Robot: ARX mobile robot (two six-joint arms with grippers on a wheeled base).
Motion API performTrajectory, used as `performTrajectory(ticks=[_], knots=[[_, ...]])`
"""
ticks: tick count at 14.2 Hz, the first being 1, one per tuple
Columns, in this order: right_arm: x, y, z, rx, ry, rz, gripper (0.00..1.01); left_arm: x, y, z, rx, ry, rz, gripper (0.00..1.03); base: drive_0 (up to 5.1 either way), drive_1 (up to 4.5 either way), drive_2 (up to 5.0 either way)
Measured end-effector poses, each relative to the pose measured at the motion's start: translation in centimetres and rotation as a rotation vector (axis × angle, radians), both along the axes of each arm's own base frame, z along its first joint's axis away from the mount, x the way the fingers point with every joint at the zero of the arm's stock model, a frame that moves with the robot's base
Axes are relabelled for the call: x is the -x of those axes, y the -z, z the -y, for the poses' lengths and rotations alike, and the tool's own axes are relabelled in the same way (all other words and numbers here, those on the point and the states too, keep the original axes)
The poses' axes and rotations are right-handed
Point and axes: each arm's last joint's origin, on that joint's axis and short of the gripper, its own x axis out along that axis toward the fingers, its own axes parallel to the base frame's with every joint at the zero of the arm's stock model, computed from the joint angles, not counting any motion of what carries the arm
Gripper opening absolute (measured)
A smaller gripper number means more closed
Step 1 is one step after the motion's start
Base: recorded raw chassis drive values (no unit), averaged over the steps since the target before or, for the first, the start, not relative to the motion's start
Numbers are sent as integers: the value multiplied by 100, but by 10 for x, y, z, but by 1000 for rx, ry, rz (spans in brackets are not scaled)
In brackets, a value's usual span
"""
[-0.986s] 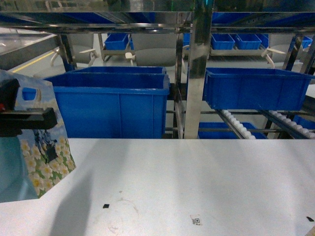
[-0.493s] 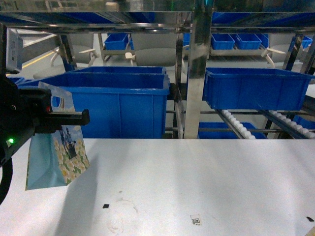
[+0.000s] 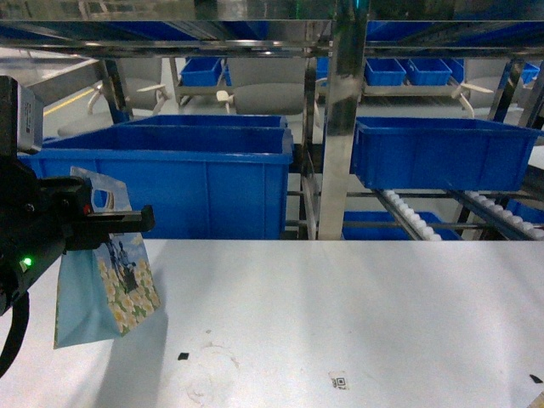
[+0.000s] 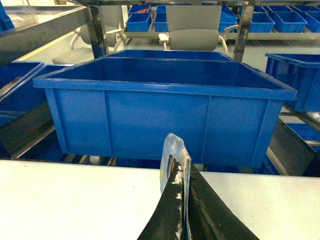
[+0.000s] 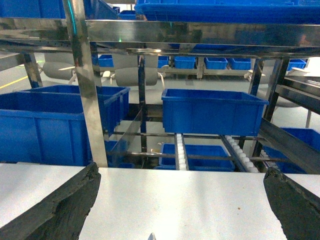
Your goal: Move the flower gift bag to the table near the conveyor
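Observation:
The flower gift bag (image 3: 109, 276) hangs upright at the left over the white table (image 3: 340, 297), its bottom low near the surface; whether it touches I cannot tell. My left gripper (image 3: 119, 219) is shut on the bag's top by the handle hole. In the left wrist view the bag's top edge (image 4: 172, 152) sticks up, pinched between the two black fingers (image 4: 210, 212) of the left gripper (image 4: 184, 180). My right gripper (image 5: 182, 202) stands open over bare table (image 5: 175, 195), holding nothing. The conveyor rollers (image 3: 408, 212) slope behind the table's far edge.
A large blue bin (image 3: 195, 178) stands just behind the table's far edge, right ahead of the bag (image 4: 165, 110). Another blue bin (image 3: 438, 153) sits on the steel rack to the right. A steel post (image 3: 340, 127) rises mid-back. Small black marks (image 3: 183, 356) dot the tabletop.
The left arm has carried the bag away from the camera and forward over the table's left side. In the last half second the bag sank a little lower.

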Motion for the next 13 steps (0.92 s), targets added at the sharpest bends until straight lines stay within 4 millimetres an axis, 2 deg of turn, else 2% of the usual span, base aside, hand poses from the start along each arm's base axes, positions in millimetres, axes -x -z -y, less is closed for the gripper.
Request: performTrajectory(ticks=[6,7,11,12,13], knots=[[0,0,0,0,0,0,98,17,12,19,23,16,-48,2,0,0,0],[0,0,0,0,0,0,98,26,15,26,10,24,-57,2,0,0,0],[0,0,0,0,0,0,98,51,17,33,3,26,-77,2,0,0,0],[0,0,0,0,0,0,98,57,17,33,-1,38,-84,7,0,0,0],[0,0,0,0,0,0,98,64,18,34,-16,63,-104,20,0,0,0]])
